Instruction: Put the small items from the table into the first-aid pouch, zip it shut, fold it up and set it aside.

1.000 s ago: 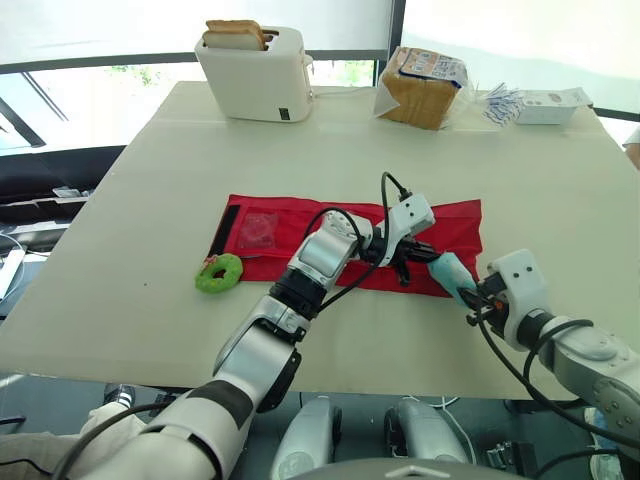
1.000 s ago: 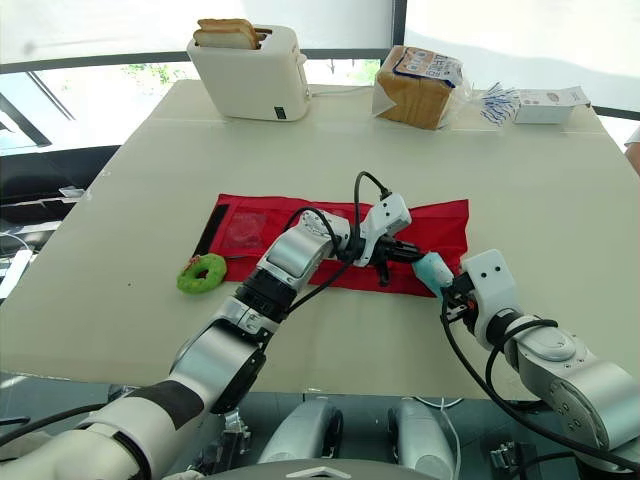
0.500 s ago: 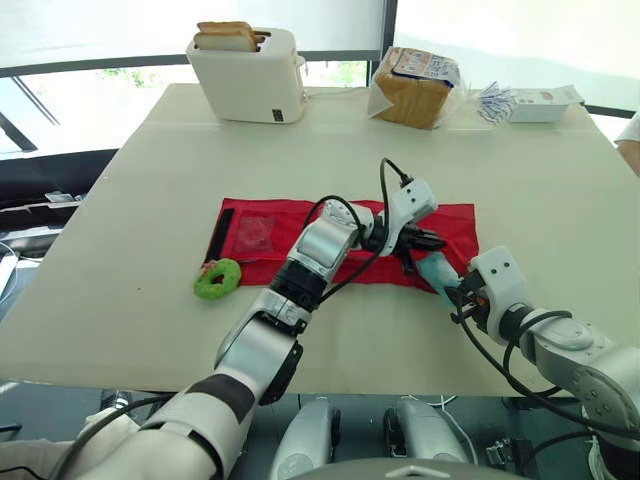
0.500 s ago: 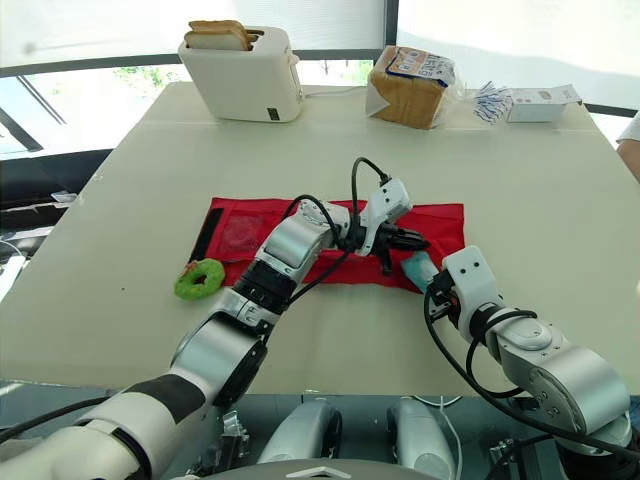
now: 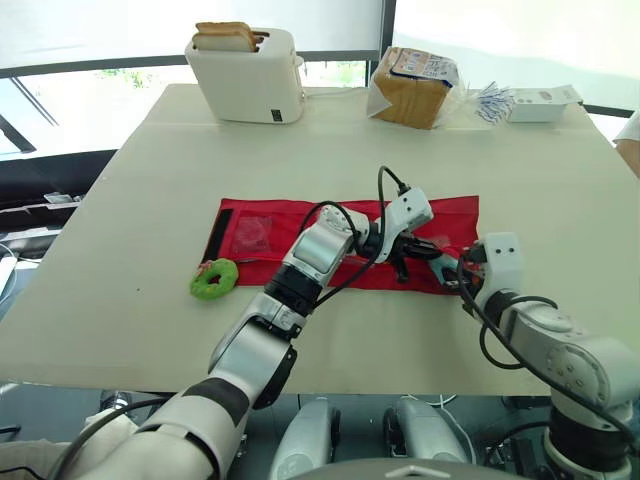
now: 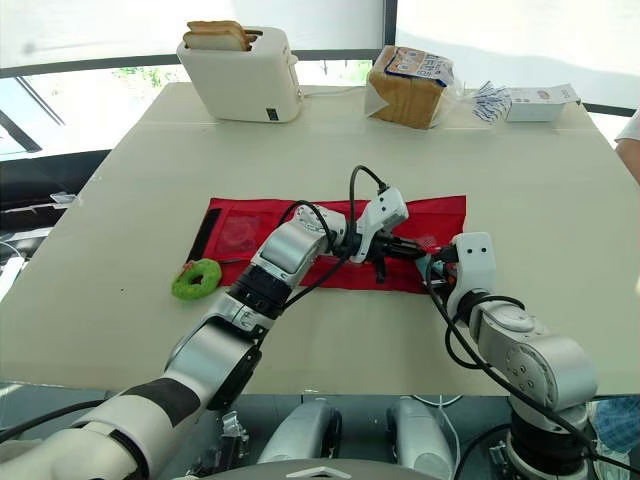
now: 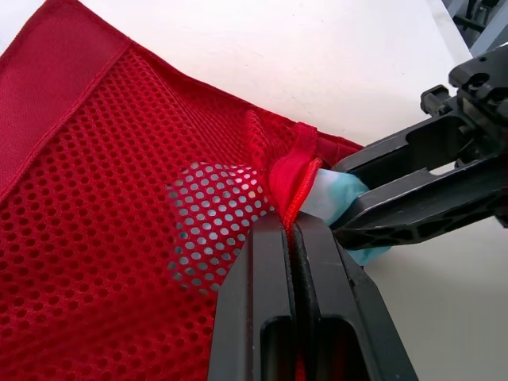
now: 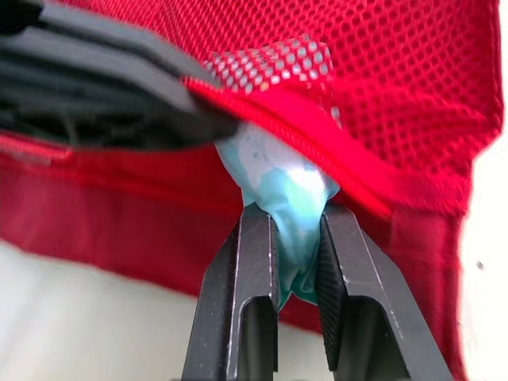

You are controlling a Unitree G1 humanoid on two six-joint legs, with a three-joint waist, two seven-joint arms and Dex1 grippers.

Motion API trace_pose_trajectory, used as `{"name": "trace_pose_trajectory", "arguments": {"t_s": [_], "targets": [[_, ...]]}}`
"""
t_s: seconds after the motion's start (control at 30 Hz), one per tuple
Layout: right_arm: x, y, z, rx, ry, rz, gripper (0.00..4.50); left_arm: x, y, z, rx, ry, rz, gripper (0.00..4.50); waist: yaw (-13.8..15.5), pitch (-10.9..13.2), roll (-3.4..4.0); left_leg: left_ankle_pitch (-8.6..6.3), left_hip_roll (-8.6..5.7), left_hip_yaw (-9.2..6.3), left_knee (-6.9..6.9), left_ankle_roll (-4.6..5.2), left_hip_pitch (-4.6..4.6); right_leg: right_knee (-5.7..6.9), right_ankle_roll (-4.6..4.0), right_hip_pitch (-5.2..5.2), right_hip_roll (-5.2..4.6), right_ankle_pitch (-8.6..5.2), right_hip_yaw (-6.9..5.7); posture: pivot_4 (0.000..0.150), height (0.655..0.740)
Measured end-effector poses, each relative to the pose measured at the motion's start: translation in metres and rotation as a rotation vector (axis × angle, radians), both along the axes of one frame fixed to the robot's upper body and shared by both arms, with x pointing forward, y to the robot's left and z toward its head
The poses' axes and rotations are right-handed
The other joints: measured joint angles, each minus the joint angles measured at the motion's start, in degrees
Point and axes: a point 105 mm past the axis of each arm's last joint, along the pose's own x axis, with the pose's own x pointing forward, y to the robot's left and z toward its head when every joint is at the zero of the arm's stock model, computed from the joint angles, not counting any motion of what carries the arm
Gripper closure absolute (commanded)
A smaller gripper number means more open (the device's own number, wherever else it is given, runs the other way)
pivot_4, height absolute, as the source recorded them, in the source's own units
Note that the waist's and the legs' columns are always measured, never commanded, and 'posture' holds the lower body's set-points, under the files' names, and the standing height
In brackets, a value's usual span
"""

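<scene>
Snag risk: pale-blue soft packet (image 8: pixel 274 163), clamped in right hand (image 8: pixel 298 216), sits half inside red mesh first-aid pouch (image 7: pixel 119 182); left hand (image 7: pixel 287 225) pinches its zipper lip up. Lip slips, mouth collapses, packet jams.

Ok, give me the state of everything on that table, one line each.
first-aid pouch: unfolded flat, mesh pocket edge lifted open.
blue packet: partly tucked under the pocket edge, its tail outside.
left gripper: shut on the pocket edge.
right gripper: shut on the blue packet.
green ring: lying loose beside the pouch, not packed.
toaster: bread slices sticking up from the top.
</scene>
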Motion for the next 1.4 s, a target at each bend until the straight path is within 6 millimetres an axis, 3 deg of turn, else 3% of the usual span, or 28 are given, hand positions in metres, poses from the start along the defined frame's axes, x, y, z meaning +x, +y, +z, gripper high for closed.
{"name": "trace_pose_trajectory", "arguments": {"t_s": [0.1,0.13,0.2,0.23,0.27,0.4,0.53,0.63,0.7,0.73,0.93,1.03,1.17,1.3,1.37,1.4], "targets": [[0.015,0.004,0.0,0.029,-0.018,-0.062,4.39,0.001,-0.001,0.002,-0.007,-0.006,0.006,4.5,0.0,0.0,0.03,0.0,0.0,0.0,-0.02,-0.01,0.01,0.0,0.0,-0.01,0.0,0.0,0.0,0.15,0.74],[0.024,0.005,0.0,0.052,-0.037,-0.101,3.59,0.0,-0.001,0.003,-0.009,-0.011,0.005,4.5,0.0,0.0,0.06,0.0,-0.01,0.01,-0.02,-0.01,0.02,0.0,0.0,0.0,0.0,0.0,0.01,0.15,0.74],[0.028,0.004,-0.001,0.058,-0.049,-0.126,3.13,0.001,-0.001,0.004,-0.013,-0.013,0.007,4.5,0.1,-0.1,0.06,0.0,-0.02,0.01,-0.02,-0.01,0.02,-0.02,0.0,0.01,0.0,0.0,0.0,0.15,0.74],[0.029,0.003,-0.003,0.059,-0.049,-0.134,2.61,0.001,-0.001,0.004,-0.013,-0.013,0.008,4.5,0.1,-0.1,0.07,0.0,-0.04,0.02,-0.02,-0.01,0.02,-0.02,0.0,0.01,-0.02,0.0,0.01,0.15,0.74],[0.026,0.0,-0.007,0.057,-0.041,-0.123,2.38,0.001,-0.001,0.002,-0.009,-0.008,0.006,4.5,0.2,-0.1,0.07,0.0,-0.05,0.01,-0.01,-0.01,0.0,-0.02,0.0,0.0,-0.03,0.0,0.01,0.15,0.74],[0.009,-0.007,-0.009,-0.005,-0.041,-0.037,2.38,-0.002,-0.005,-0.001,-0.006,0.009,-0.016,4.5,0.2,0.0,0.1,0.0,-0.06,0.0,-0.02,0.0,-0.06,-0.07,0.0,-0.01,-0.03,0.0,0.0,0.15,0.74],[-0.017,-0.003,0.004,-0.047,-0.094,0.088,2.38,0.002,-0.006,0.002,0.0,-0.006,-0.011,4.5,-0.2,0.0,0.14,-0.01,-0.02,0.0,-0.05,0.02,-0.02,-0.02,0.0,-0.01,0.02,0.0,0.01,0.15,0.74],[-0.03,-0.011,0.002,-0.104,-0.094,0.113,3.19,0.003,-0.005,0.001,0.001,-0.005,-0.007,4.5,-0.1,0.0,0.14,-0.05,-0.02,0.0,-0.05,0.08,-0.02,-0.02,0.01,0.0,0.02,0.0,0.0,0.15,0.74],[-0.038,-0.012,-0.002,-0.092,-0.079,0.118,4.31,0.003,-0.005,0.001,0.001,-0.01,-0.003,4.5,-0.1,0.0,0.14,-0.01,-0.02,-0.01,-0.05,0.02,-0.02,-0.03,0.01,-0.01,0.02,0.0,0.0,0.15,0.74],[-0.042,-0.01,-0.002,-0.08,-0.076,0.129,4.46,0.004,-0.004,0.001,0.002,-0.011,-0.002,4.5,-0.1,0.0,0.14,-0.01,-0.01,0.0,-0.05,0.02,-0.02,-0.02,0.01,-0.01,0.02,0.0,0.01,0.15,0.74],[-0.039,0.001,-0.005,-0.076,-0.079,0.181,4.46,0.004,-0.003,0.001,0.006,-0.012,-0.003,4.5,-0.1,0.0,0.14,0.0,-0.02,0.0,-0.04,0.01,0.0,-0.03,0.0,0.0,0.02,0.0,0.01,0.15,0.74],[-0.021,0.003,-0.009,-0.081,-0.091,0.16,4.46,0.003,-0.003,0.001,0.006,-0.012,-0.012,4.5,-0.1,0.0,0.14,0.0,-0.02,0.01,-0.04,0.0,0.0,-0.03,0.0,-0.01,0.02,0.0,0.01,0.15,0.74],[0.012,-0.012,-0.017,-0.149,-0.126,0.06,4.46,-0.002,-0.004,0.0,0.003,-0.016,-0.025,4.5,0.0,0.0,0.14,0.0,-0.02,0.02,-0.05,0.0,-0.01,-0.07,0.0,-0.01,0.02,0.0,0.02,0.15,0.74],[0.024,-0.013,-0.016,-0.142,-0.165,0.05,4.46,-0.004,-0.002,-0.005,0.011,-0.007,-0.023,4.5,0.0,0.0,0.15,0.0,-0.02,0.02,-0.05,-0.01,-0.01,-0.06,0.0,-0.01,0.02,0.0,0.02,0.15,0.74],[0.019,-0.013,-0.016,-0.125,-0.165,0.081,4.46,-0.005,-0.004,-0.005,0.013,-0.017,-0.028,4.5,0.2,0.0,0.15,0.0,-0.02,0.0,-0.05,0.0,-0.04,-0.07,0.0,-0.01,0.01,0.0,0.01,0.15,0.74],[0.012,-0.014,-0.015,-0.112,-0.168,0.107,3.94,-0.005,-0.005,-0.005,0.011,-0.026,-0.03,4.5,0.4,0.0,0.15,0.0,-0.02,-0.02,-0.05,0.0,-0.07,-0.1,0.0,-0.01,0.0,0.0,-0.01,0.15,0.74]]}}
